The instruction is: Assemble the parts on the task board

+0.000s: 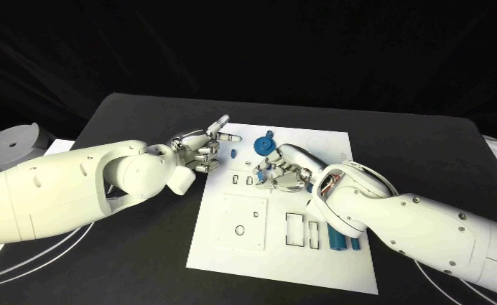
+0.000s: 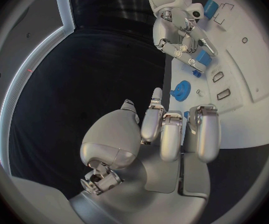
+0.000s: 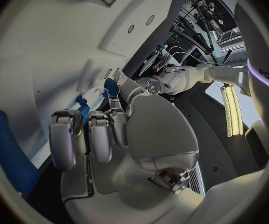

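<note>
The white task board (image 1: 240, 227) lies in the middle of the black table. My right hand (image 1: 287, 170) is low over the board's far half, its fingers curled on a small blue part (image 2: 201, 58), whose blue shows between the fingers (image 3: 111, 87). A blue gear (image 1: 267, 135) stands on the board's far edge, just beyond that hand. My left hand (image 1: 200, 150) hovers at the board's far left edge, holding nothing, with its fingers (image 2: 171, 129) curled in. Its fingertips are near the gear (image 2: 182, 90).
Several blue parts (image 1: 341, 237) lie by the board's near right slots, under my right forearm. Rectangular slots (image 1: 291, 231) and a square plate with holes (image 1: 240, 223) take up the board's near half. A grey round object (image 1: 19, 141) sits off the table's left.
</note>
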